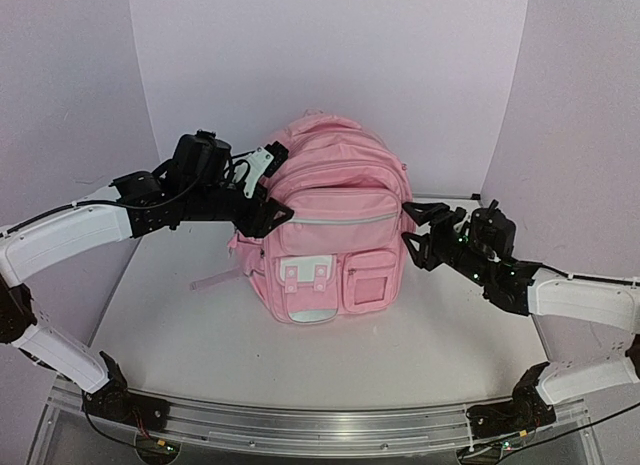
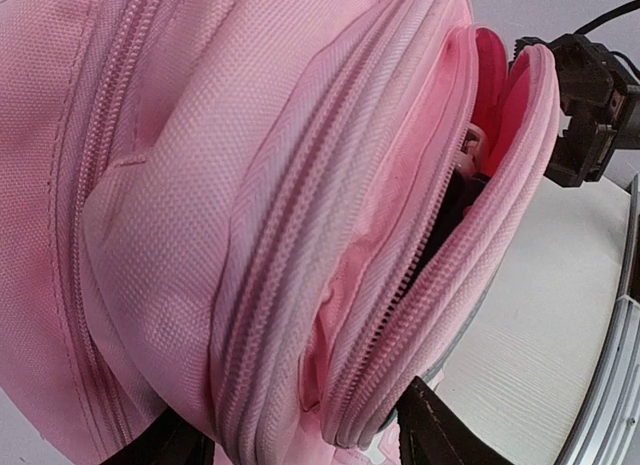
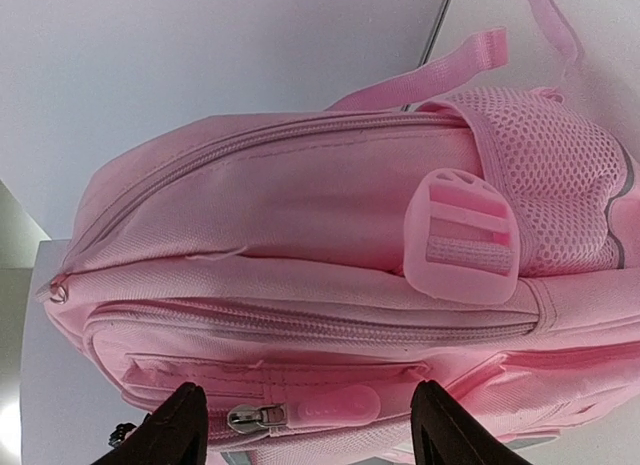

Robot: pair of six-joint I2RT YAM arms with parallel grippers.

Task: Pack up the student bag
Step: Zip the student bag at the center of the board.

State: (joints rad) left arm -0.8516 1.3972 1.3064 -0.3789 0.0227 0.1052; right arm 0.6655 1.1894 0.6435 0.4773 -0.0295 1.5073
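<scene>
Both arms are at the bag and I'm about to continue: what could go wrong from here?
The student bag stands upright, unsupported, with the left end effector at its upper front and the right end effector at its side: an uneven push might tip or slide it. The open zip gapes narrowly, so the fabric could snag the left fingers straddling it.

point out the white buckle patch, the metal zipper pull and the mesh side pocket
white buckle patch (image 1: 307, 283), top view, centre of the patch
metal zipper pull (image 3: 247, 417), right wrist view, its silver tab
mesh side pocket (image 3: 560, 170), right wrist view, middle of the netting
</scene>
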